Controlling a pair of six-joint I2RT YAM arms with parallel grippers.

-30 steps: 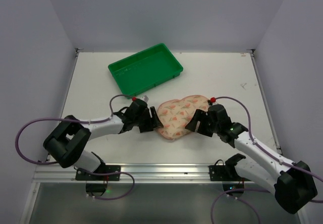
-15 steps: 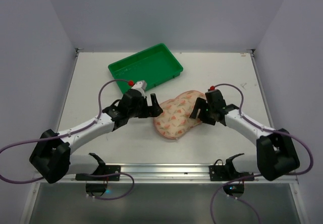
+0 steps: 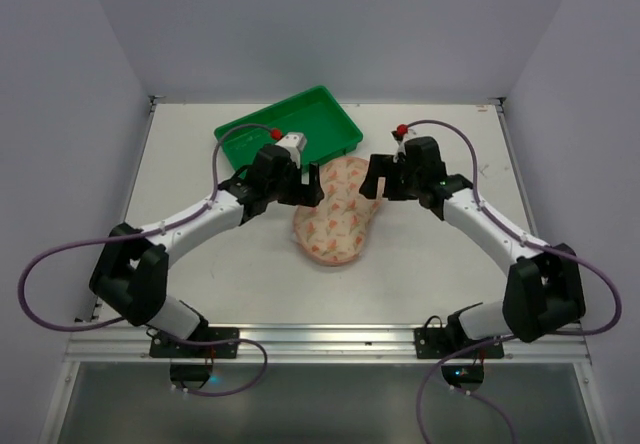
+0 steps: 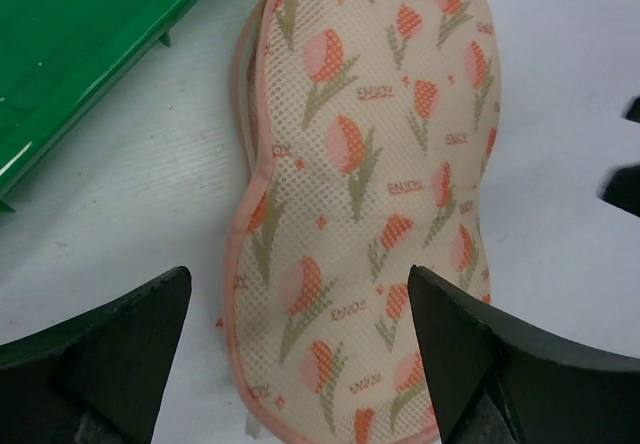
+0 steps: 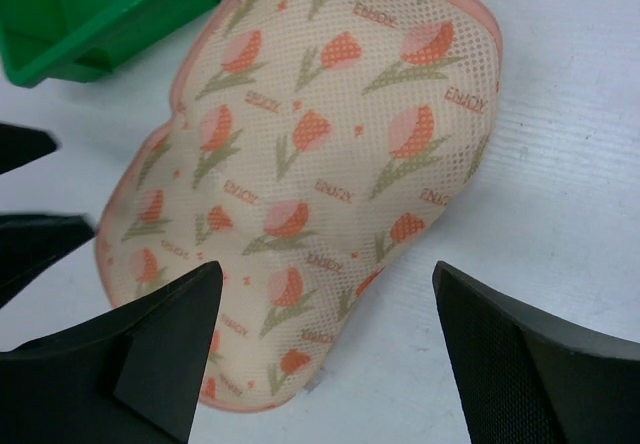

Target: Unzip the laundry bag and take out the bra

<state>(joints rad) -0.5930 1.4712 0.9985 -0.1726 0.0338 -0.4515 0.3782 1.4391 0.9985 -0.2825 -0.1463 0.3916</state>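
Note:
The laundry bag (image 3: 335,219) lies zipped shut on the table, a peanut-shaped cream mesh case with orange tulip print and pink trim. Its far end is near the green tray. The bra is hidden inside. My left gripper (image 3: 311,184) is open and empty at the bag's far-left side. My right gripper (image 3: 373,181) is open and empty at its far-right side. In the left wrist view the bag (image 4: 370,184) lies between and ahead of the open gripper (image 4: 300,354). In the right wrist view the bag (image 5: 310,164) lies ahead of the open gripper (image 5: 325,349).
A green plastic tray (image 3: 288,136) stands at the back left, just beyond the bag; it also shows in the left wrist view (image 4: 80,34) and the right wrist view (image 5: 90,9). White walls close in the table on three sides.
Both arms have reached farther from their bases, toward the tray. The bag has turned and slid with them, and now lies lengthwise with its far end near the tray.

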